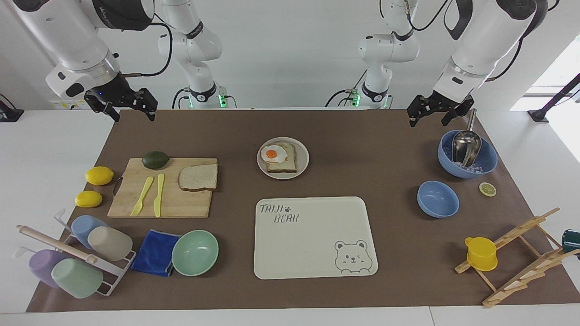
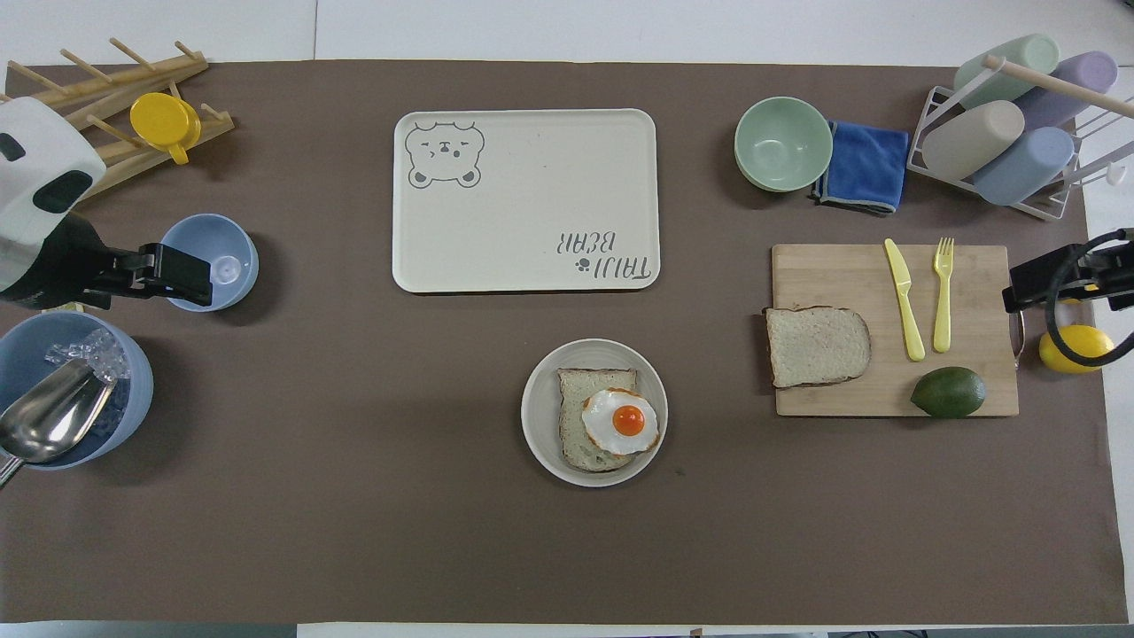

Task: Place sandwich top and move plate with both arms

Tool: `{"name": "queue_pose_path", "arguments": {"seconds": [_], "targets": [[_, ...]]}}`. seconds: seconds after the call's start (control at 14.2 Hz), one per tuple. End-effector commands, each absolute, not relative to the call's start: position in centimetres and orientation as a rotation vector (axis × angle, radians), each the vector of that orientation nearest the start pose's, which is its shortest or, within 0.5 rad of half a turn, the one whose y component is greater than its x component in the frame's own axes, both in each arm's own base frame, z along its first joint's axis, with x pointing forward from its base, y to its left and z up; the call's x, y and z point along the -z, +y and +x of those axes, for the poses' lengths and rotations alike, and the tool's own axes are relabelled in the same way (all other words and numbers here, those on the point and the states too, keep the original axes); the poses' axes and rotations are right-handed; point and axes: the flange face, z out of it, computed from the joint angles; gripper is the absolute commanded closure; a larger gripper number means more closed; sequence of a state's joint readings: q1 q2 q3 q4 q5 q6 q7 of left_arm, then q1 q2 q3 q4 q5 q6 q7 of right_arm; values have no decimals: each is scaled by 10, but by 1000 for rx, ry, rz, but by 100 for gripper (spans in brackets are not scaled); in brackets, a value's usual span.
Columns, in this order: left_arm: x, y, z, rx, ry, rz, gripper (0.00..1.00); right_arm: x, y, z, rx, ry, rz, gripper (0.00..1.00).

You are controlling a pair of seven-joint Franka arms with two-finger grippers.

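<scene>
The sandwich top (image 1: 198,177) is a plain bread slice lying flat on a wooden cutting board (image 1: 181,203); it also shows in the overhead view (image 2: 817,346). The small round plate (image 1: 303,154) stands mid-table, nearer to the robots than the bear tray. It holds a bread slice with a fried egg (image 1: 274,155) and shows from above too (image 2: 540,416). My right gripper (image 1: 132,113) hangs open and empty in the air at the right arm's end, over the mat's edge. My left gripper (image 1: 432,117) hangs open and empty at the left arm's end, over the mat beside the ice bowl.
The bear tray (image 1: 312,267) lies farther from the robots than the plate. The board also bears an avocado (image 1: 155,160), a yellow fork and a knife. Two lemons, a cup rack, a blue cloth and a mint bowl (image 1: 195,252) are nearby. Two blue bowls and a wooden rack stand at the left arm's end.
</scene>
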State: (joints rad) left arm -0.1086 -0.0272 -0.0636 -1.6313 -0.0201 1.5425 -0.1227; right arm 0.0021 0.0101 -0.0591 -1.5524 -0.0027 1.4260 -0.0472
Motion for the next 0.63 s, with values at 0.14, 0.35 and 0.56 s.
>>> {"name": "queue_pose_path", "arguments": {"seconds": [0.14,0.35,0.56], "targets": [[-611,-92,527,-93,77,-3158,0,-620,-31,539,-176,39,-3136,0],[-611,-92,527,-93,77,-3158,0,-618,-25,542,-123,8,-3138,0],[-611,-92,527,-93,77,-3158,0,-586,13,546,-15,-122,-3147,0]]}}
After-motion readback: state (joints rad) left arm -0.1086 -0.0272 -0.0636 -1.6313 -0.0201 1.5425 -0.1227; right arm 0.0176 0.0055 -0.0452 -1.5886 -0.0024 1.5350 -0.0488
